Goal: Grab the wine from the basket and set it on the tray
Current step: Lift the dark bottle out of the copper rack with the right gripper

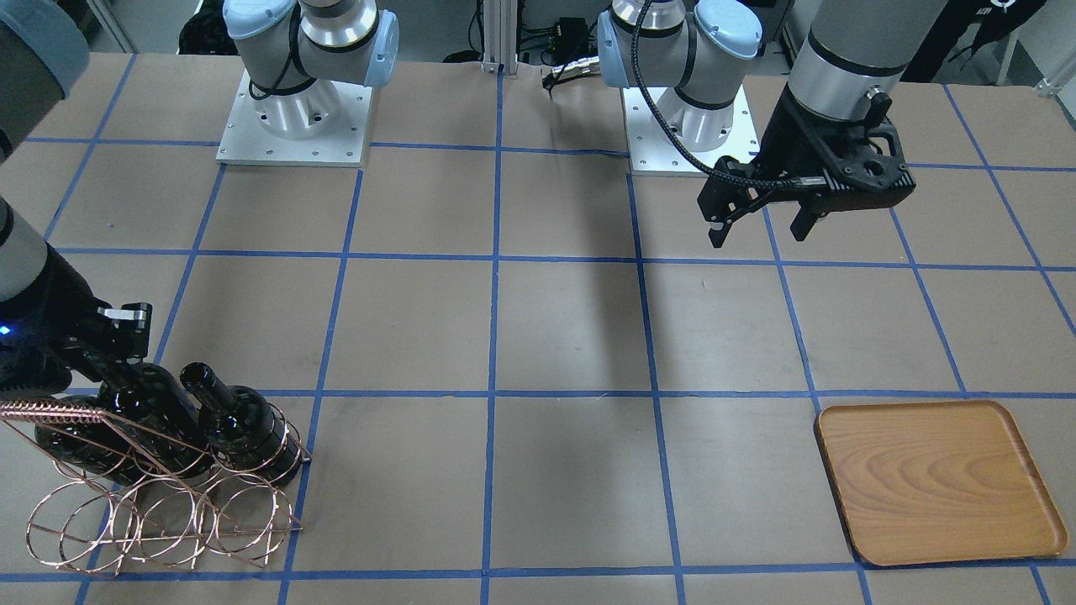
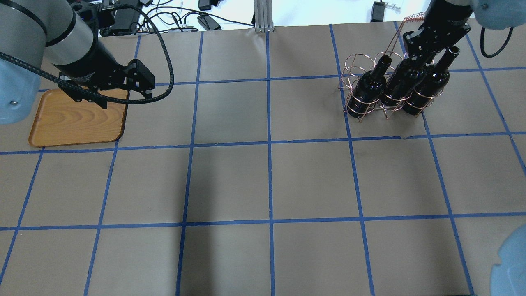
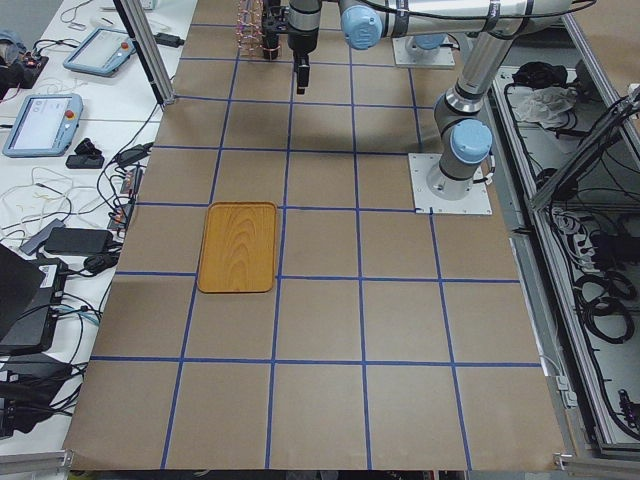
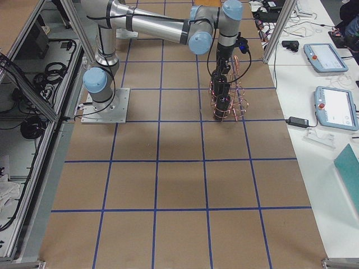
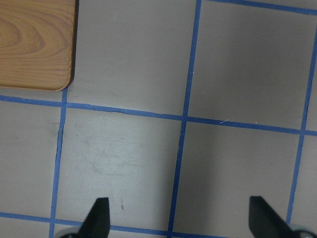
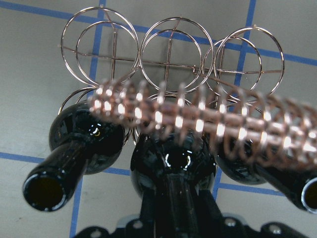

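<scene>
The right end effector (image 6: 178, 220) appears clamped on the neck of the middle wine (image 2: 400, 84), the only part clear of the rings. The bottle stands upright in the basket (image 1: 168, 521). The left end effector (image 1: 761, 235) hangs with fingers apart over the table (image 1: 572, 336) near the bare tray (image 1: 937, 483), probably waiting.

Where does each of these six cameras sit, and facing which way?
Front: across table, facing robot; left gripper, tray.
Overhead: behind robot, looking forward, down; left arm, right arm.
Left side: left table end; tray nearest.
Right side: opposite end; right arm at basket.
Left wrist: straight down; fingertips.
Right wrist: toward basket handle, bottles.
Front, overhead share tray, basket, mirrored.
</scene>
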{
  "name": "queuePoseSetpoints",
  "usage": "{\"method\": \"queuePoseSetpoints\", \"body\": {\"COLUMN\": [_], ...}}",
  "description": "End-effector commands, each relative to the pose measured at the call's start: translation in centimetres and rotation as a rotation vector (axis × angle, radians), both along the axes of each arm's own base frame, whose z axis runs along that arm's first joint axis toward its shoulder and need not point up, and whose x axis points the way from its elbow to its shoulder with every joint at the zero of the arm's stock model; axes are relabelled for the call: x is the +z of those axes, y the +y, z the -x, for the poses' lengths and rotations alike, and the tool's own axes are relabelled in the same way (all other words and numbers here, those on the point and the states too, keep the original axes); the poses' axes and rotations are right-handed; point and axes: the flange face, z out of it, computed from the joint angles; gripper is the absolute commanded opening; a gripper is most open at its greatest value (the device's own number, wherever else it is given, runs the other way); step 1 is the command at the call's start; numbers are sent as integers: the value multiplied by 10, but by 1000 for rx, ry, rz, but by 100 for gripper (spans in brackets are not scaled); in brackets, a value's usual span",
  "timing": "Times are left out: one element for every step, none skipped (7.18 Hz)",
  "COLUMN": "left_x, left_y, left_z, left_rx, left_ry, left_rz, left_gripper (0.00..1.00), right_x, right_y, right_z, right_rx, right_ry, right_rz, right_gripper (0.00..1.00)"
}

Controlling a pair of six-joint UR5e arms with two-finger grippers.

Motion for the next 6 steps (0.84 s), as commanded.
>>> {"method": "queuePoseSetpoints", "body": {"left_x": [-1, 0, 1, 4, 2, 3], "left_y": [0, 0, 1, 1, 1, 2], "left_z": [0, 0, 0, 0, 0, 0], "left_rx": [0, 2, 0, -2, 1, 2], "left_ry": [0, 0, 0, 0, 1, 0], "left_rz": [-2, -1, 1, 13, 7, 8], "left_gripper": [100, 100, 100, 100, 100, 100], "right_x": [29, 44, 53, 64, 60, 69], "right_y": [24, 40, 51, 59, 57, 66], "right_z": [-5, -9, -10, -11, -10, -14], "right_rx": [7, 12, 15, 19, 33, 38], "right_ry": [-9, -11, -11, -3, -4, -6], "right_rz": [-33, -53, -64, -72, -81, -93], "right_gripper": [0, 0, 0, 0, 0, 0]}}
